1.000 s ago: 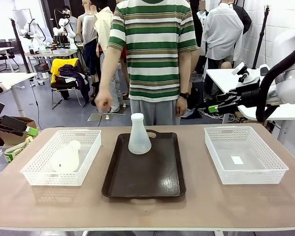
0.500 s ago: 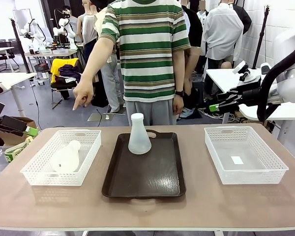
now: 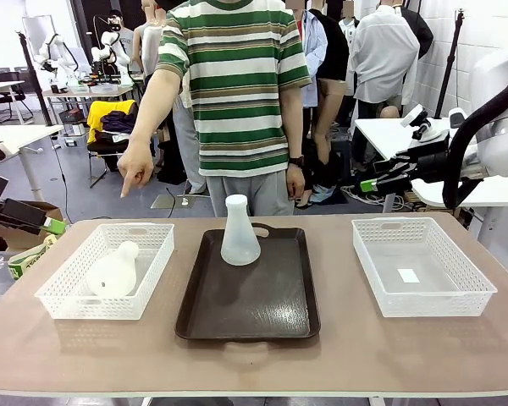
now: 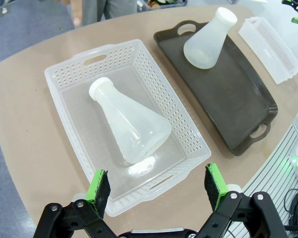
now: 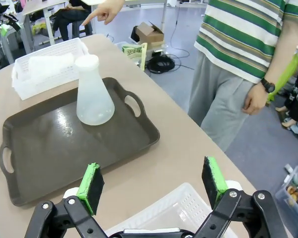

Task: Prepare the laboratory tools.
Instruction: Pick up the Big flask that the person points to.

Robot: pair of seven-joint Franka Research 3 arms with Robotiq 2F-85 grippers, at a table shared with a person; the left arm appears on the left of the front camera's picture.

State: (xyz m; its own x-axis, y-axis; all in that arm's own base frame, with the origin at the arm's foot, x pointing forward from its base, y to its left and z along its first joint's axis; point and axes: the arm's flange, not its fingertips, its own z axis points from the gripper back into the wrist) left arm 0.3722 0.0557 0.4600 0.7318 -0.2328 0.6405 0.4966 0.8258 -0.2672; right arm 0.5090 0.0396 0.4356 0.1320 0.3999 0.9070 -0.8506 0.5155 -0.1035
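One frosted flask [image 3: 240, 233] [image 4: 208, 39] [image 5: 93, 94] stands upright at the far end of the dark brown tray [image 3: 271, 313]. A second flask [image 3: 113, 271] [image 4: 131, 126] lies on its side in the left white basket [image 3: 68, 304]. My left gripper [image 3: 49, 225] [image 4: 156, 183] hovers open off the table's left edge, looking down at that basket. My right gripper [image 3: 371, 184] [image 5: 151, 181] is open, raised beyond the table's far right corner. The person's hand [image 3: 135, 173] [image 5: 105, 11] points a finger down toward the left basket.
An empty white basket [image 3: 457, 296] with a small label inside sits at the table's right. The person in a striped shirt stands at the far edge behind the tray. Bare tabletop runs along the near edge.
The person's arm swung out to the left and now points over the left basket; their body shifted slightly left. Both arms and both flasks stayed put.
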